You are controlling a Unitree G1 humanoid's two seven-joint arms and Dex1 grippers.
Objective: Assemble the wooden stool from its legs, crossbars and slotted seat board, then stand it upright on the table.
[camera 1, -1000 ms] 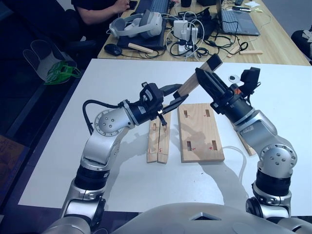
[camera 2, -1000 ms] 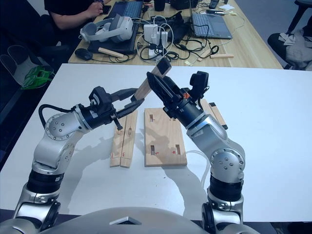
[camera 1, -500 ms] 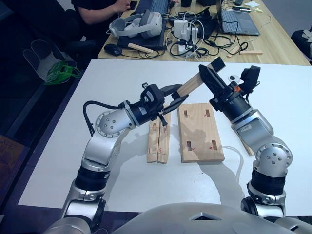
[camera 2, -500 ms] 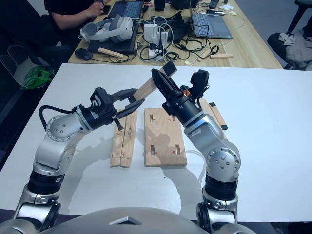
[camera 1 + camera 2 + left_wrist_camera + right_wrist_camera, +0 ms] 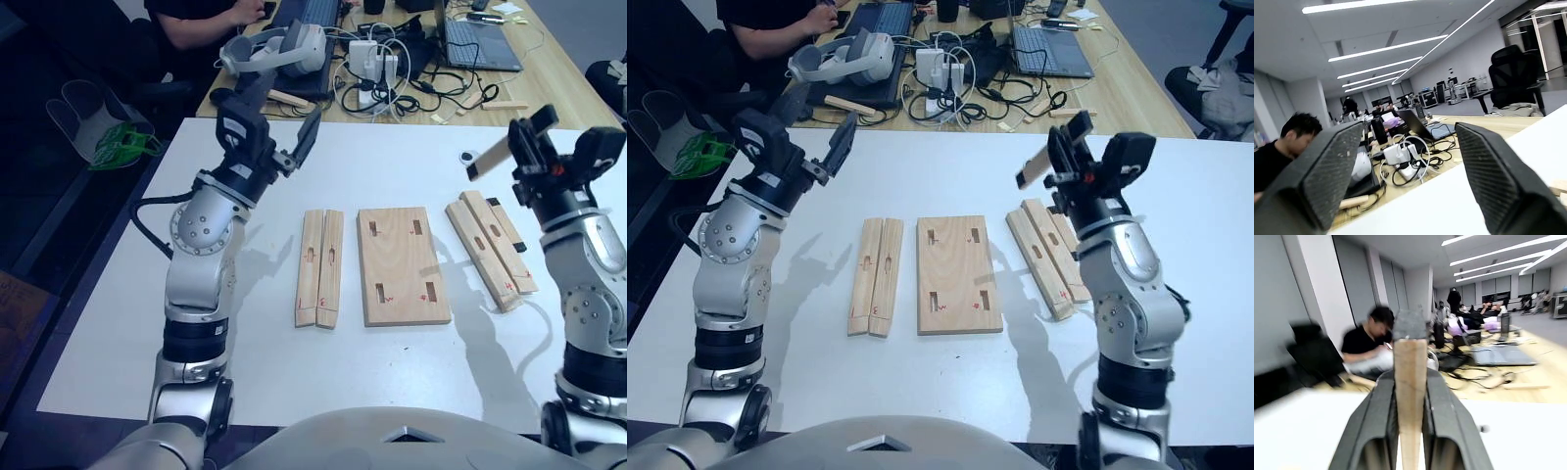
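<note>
Right pincer (image 5: 1068,147) is up in the air over the right side of the desk (image 5: 245,343). It is shut tight on one stick (image 5: 1032,173). Left pincer (image 5: 279,117) is up too, wide open and holding nothing. The board (image 5: 402,264) lies flat in the middle, and I see nothing in its four slots. The left pair (image 5: 320,266) and the right pair (image 5: 490,250) lie flat beside it. I think nothing is joined yet, so nearly all the building is left.

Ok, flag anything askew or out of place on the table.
Nothing damaged. The right pair of slotted pieces lies slanted to the seat board; the left pair lies parallel. The right tool holds one piece aloft.
</note>
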